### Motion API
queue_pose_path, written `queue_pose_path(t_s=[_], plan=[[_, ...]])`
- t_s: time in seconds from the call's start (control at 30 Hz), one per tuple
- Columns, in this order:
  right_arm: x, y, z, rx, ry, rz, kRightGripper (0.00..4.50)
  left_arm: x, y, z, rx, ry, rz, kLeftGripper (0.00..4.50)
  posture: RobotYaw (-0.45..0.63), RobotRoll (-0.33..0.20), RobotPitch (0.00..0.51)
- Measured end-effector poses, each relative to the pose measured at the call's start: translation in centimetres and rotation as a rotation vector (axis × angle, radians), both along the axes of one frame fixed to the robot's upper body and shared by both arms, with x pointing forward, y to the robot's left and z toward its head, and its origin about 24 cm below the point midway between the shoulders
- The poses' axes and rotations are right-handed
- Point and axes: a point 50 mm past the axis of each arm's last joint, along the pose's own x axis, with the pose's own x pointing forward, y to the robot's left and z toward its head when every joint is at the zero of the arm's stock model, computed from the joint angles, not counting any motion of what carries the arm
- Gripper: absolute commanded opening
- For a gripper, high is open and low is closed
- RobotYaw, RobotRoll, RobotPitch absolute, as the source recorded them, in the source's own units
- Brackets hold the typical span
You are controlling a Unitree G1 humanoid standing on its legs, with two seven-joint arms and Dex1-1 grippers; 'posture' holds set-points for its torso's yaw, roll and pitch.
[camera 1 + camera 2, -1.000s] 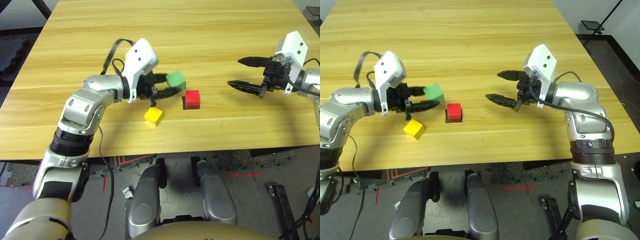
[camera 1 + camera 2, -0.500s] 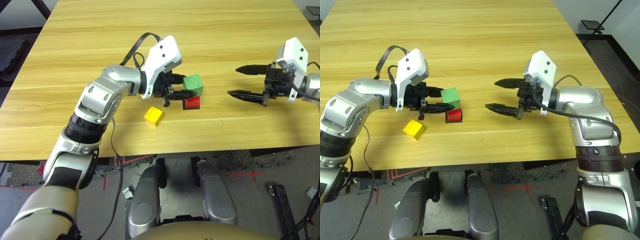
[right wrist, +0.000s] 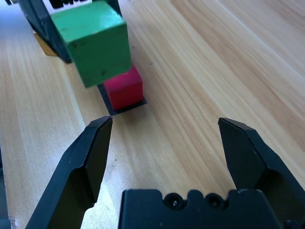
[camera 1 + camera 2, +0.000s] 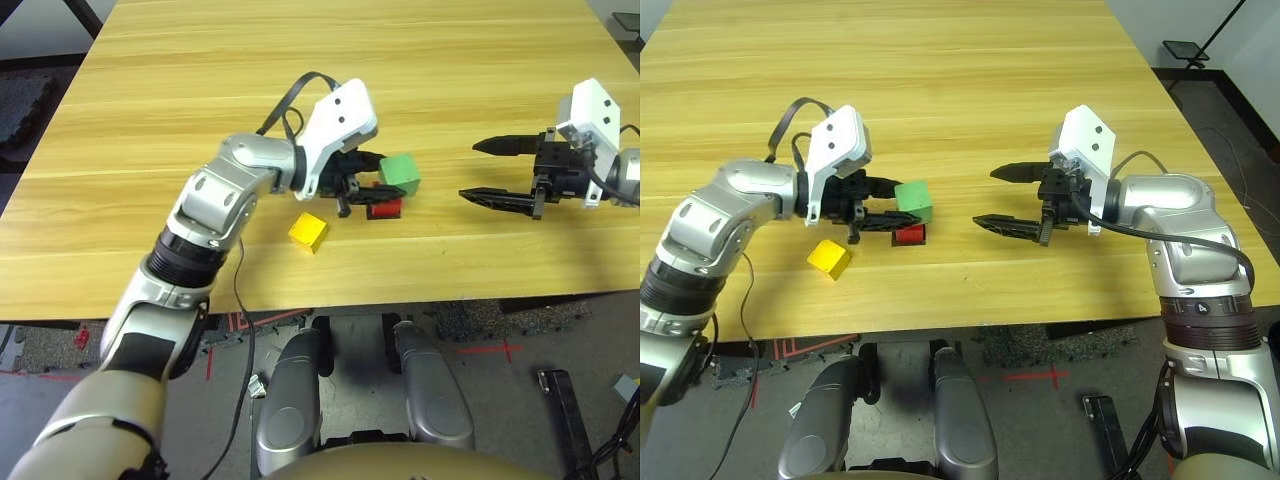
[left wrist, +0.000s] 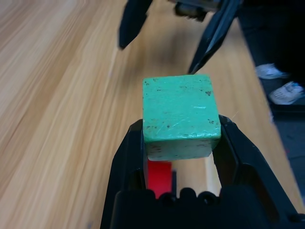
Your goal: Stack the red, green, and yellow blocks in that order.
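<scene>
On the table (image 4: 150, 120), the left hand (image 4: 372, 190) grips the green block (image 4: 398, 172) just above the red block (image 4: 384, 208), whose top it partly hides. Next, I judge: lower squarely, release. Right hand (image 4: 505, 172) hangs spread wide; yellow block (image 4: 308, 231) waits nearby.

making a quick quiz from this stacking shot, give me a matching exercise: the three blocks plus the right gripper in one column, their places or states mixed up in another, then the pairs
Things:
1. red block
2. green block
3. yellow block
4. right gripper

States:
A. lying free on the table, nearest the robot
B. open, holding nothing
C. on the flat black square patch
D. clamped in the left gripper, above another block

Pairs: 1-C, 2-D, 3-A, 4-B
</scene>
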Motion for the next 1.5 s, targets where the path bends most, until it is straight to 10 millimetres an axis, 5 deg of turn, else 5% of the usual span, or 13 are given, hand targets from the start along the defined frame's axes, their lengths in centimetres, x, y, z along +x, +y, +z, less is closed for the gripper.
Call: queue_pose_path(t_s=[1.5], plan=[[0.3, 0.5, -0.1, 0.033, -0.008, 0.0, 4.5, 2.5, 1.7, -2.5, 0.1, -0.027, 0.015, 2.03, 0.16, 0.054, 0.286]])
